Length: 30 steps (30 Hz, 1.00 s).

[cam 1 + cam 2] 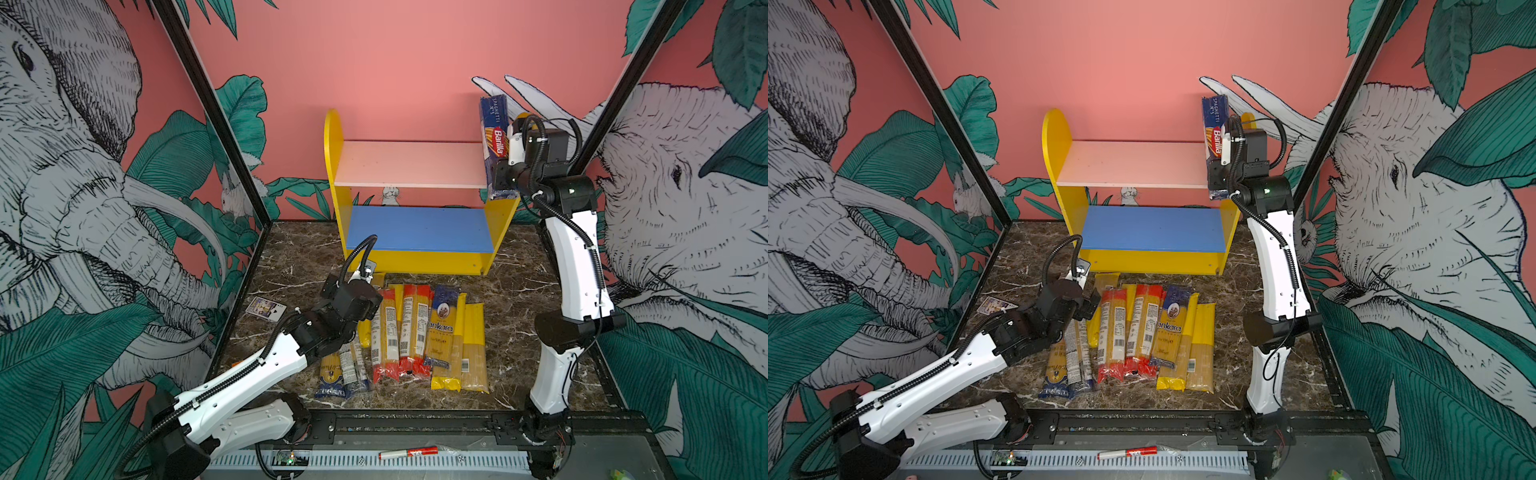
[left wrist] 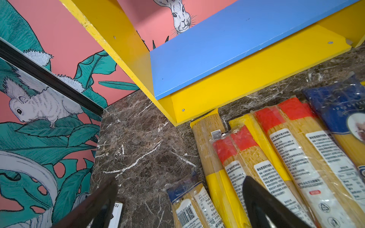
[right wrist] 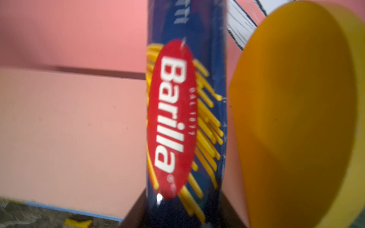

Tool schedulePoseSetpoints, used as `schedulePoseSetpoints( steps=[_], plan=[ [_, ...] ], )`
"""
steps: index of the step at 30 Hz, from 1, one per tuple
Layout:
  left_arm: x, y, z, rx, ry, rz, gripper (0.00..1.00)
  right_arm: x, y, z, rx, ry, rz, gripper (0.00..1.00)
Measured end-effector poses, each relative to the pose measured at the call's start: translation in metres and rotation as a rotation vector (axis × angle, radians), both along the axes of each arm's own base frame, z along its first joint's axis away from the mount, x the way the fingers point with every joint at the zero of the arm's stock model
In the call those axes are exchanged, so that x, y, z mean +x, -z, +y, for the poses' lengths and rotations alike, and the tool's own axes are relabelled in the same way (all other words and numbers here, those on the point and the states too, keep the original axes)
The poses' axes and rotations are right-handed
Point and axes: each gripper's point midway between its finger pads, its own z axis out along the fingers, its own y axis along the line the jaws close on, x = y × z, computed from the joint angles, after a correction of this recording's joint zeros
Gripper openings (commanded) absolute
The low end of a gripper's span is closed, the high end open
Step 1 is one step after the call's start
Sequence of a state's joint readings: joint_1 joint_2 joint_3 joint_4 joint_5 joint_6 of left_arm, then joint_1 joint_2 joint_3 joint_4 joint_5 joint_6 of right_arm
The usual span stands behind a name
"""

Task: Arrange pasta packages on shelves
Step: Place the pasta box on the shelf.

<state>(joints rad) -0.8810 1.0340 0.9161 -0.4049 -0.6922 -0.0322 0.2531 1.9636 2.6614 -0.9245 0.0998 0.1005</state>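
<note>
My right hand (image 3: 182, 207) is up at the shelves (image 1: 332, 137), its dark fingers on either side of the Barilla box (image 1: 495, 137). I cannot tell whether they clamp it or stand just clear of it. The box is a long, narrow, glossy dark-blue carton with a red oval logo. It stands upright at the right end of the upper board (image 1: 411, 164), just beside the rounded yellow side panel. I cannot tell if its foot rests on that board. The unit has two flat boards, the upper one matt pale pink and the lower board (image 1: 419, 228) blue.

My left hand (image 2: 179, 185) hangs low over the table (image 1: 528, 291), a dark brown marble-patterned top with white veins. Its two fingers are spread wide apart above the left edge of the pile.

The pasta packages (image 1: 415, 332) lie flat, side by side, in front of the shelves. They are long packs in crinkly film:
- at least two clear ones with red ends
- two with dark blue ends at the left
- one blue-topped Ankara pack (image 1: 444, 320)
- at least four in yellow wrappers

They overlap, so my count is rough.

One playing card (image 1: 266, 308) lies on the table at the left. One red-and-white marker pen (image 1: 409, 452) lies on the front rail.
</note>
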Motion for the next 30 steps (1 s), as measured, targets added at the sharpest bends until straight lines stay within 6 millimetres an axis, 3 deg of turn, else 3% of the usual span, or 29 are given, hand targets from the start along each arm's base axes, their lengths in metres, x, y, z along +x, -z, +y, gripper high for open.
schedulePoseSetpoints(
  steps=[4, 8, 17, 21, 28, 30],
  plan=[
    [0.000, -0.002, 0.000, 0.001, 0.003, -0.006, 0.99, 0.006, -0.023, -0.003, 0.020, 0.025, -0.093, 0.80],
    [-0.001, -0.008, 0.002, -0.006, 0.007, -0.021, 0.99, 0.009, -0.030, -0.004, 0.033, 0.034, -0.125, 0.81],
    [-0.003, -0.015, 0.004, -0.024, 0.009, -0.038, 0.99, 0.006, -0.013, -0.001, 0.066, 0.026, -0.082, 0.82],
    [-0.005, -0.018, 0.006, -0.038, 0.006, -0.044, 0.99, -0.021, -0.012, -0.004, 0.095, 0.018, -0.078, 0.83],
    [-0.015, -0.036, 0.018, -0.111, -0.002, -0.089, 0.99, -0.097, -0.046, -0.008, 0.149, -0.021, -0.183, 0.83],
    [-0.017, -0.038, 0.021, -0.129, -0.005, -0.096, 0.99, -0.118, -0.045, -0.005, 0.160, -0.041, -0.194, 0.83]
  ],
)
